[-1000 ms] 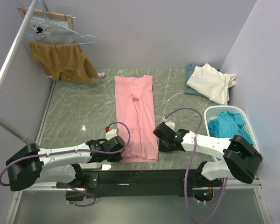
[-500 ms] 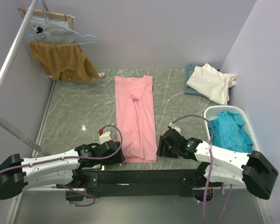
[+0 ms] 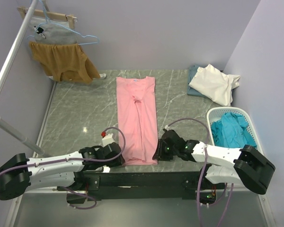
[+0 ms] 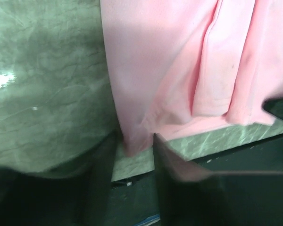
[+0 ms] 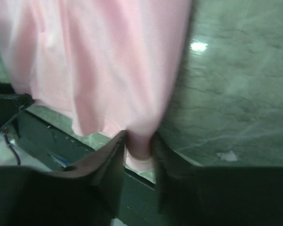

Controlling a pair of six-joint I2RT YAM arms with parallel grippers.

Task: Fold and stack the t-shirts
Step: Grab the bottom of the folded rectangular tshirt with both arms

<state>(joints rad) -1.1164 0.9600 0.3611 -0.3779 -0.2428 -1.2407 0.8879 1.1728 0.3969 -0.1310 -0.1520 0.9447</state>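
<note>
A light pink t-shirt (image 3: 137, 118) lies folded into a long strip down the middle of the table, collar at the far end. My left gripper (image 3: 119, 158) is at the hem's left corner. In the left wrist view that corner (image 4: 132, 141) lies between my left gripper's (image 4: 134, 141) parted fingers, with bare table showing behind it. My right gripper (image 3: 157, 153) is at the hem's right corner. The right wrist view shows the right gripper (image 5: 139, 141) closing on bunched pink fabric (image 5: 140, 148). A cream-white t-shirt (image 3: 213, 84) lies on a grey-blue one (image 3: 193, 80) at the back right.
A white basket (image 3: 213, 113) with teal t-shirts (image 3: 229, 130) stands at the right edge. A mustard garment (image 3: 61, 64) and a grey one (image 3: 49, 30) hang at the back left from a slanted rod (image 3: 9, 66). The table's black front rail (image 3: 142, 177) runs just below both grippers.
Both grippers opened wide, then narrowed again. The right gripper drew away to the right, then came back onto the hem's right corner. The left gripper stayed at the left corner.
</note>
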